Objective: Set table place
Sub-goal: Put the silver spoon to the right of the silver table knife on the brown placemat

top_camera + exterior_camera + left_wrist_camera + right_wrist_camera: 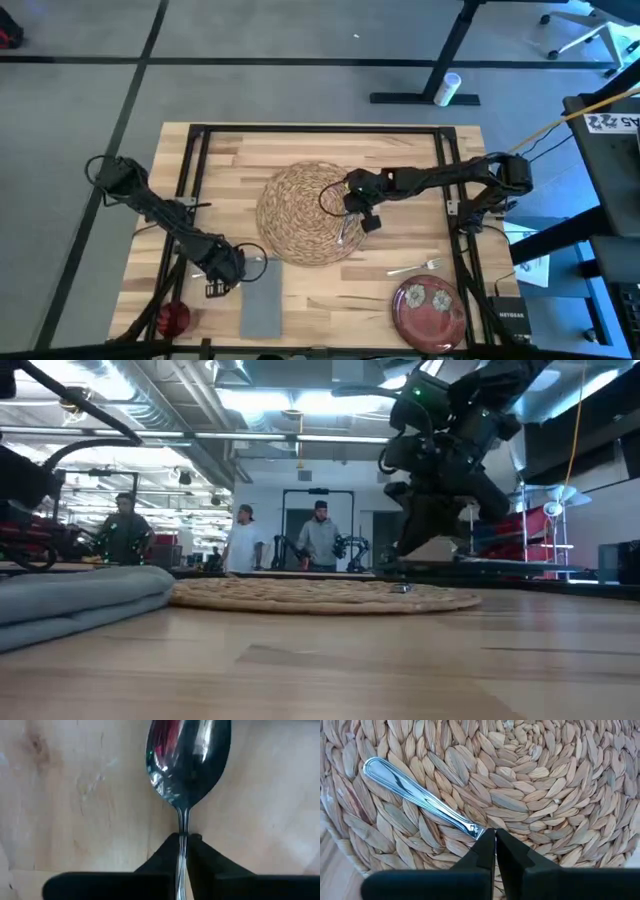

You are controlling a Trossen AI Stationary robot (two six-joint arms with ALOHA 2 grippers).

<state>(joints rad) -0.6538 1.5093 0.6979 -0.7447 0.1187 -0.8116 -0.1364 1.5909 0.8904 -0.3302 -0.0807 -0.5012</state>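
Gripping spoon (187, 760) and knife (417, 797)

Spoon (187, 765): bowl tip cut off by the frame edge; handle visible between the left gripper (184, 851) fingers. Knife (422, 800): blade end hidden behind the right gripper (495, 851) fingers. Plate (428, 312): whole rim visible in the high view. Cup (172, 318): not hidden by the left arm. People (243, 540) beyond the table: blurred, details indistinct.
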